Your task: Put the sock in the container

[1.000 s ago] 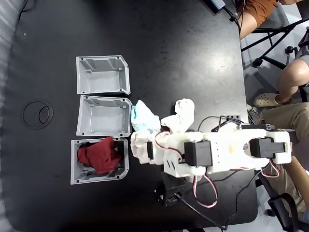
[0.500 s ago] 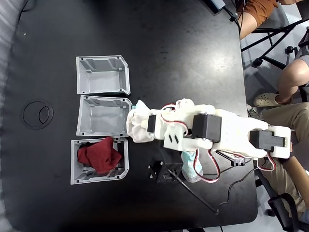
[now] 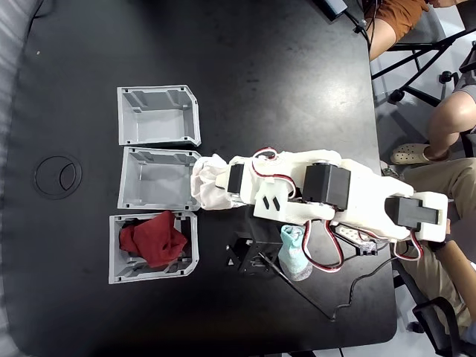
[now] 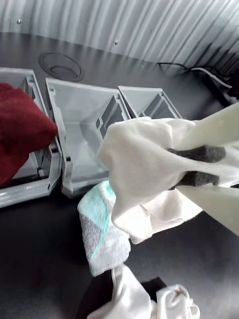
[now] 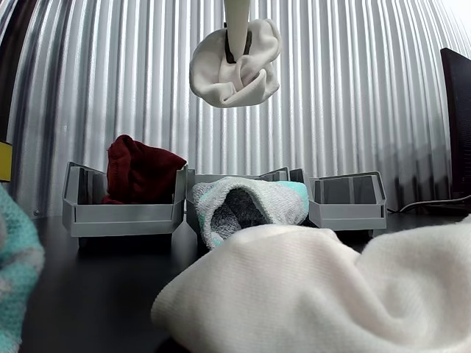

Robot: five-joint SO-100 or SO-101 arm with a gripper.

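From my station I see the gripper [image 4: 172,167] closed down hard on the sock [image 4: 142,169]: in the wrist view its two pale fingers [image 4: 211,129] come in from the right edge, their dark foam pads pressed into the white cloth with only the bunched fabric between them. The sock bulges out to the left of the fingertips as a rounded lump in the middle of that frame.

In the fixed view the sock [image 3: 210,184] sits at the left tip of the arm [image 3: 327,197], just at the open low side of the container [image 3: 156,178], the middle one of three grey bins in the left half of the frame. I cannot tell from that view whether it touches the rim.

The other view settles the height: the sock [image 5: 235,62] hangs near the top centre of the frame, well above the bins and clear of the table [image 5: 96,294].

The wrist view shows a mint-green-and-white sock [image 4: 102,224] on the table below the held one, at lower centre, and another white sock [image 4: 144,294] at the bottom edge. In the fixed view a second mint sock [image 3: 291,254] lies under the arm at lower centre. A dark red cloth [image 3: 152,239] fills the bin at lower left of that view.
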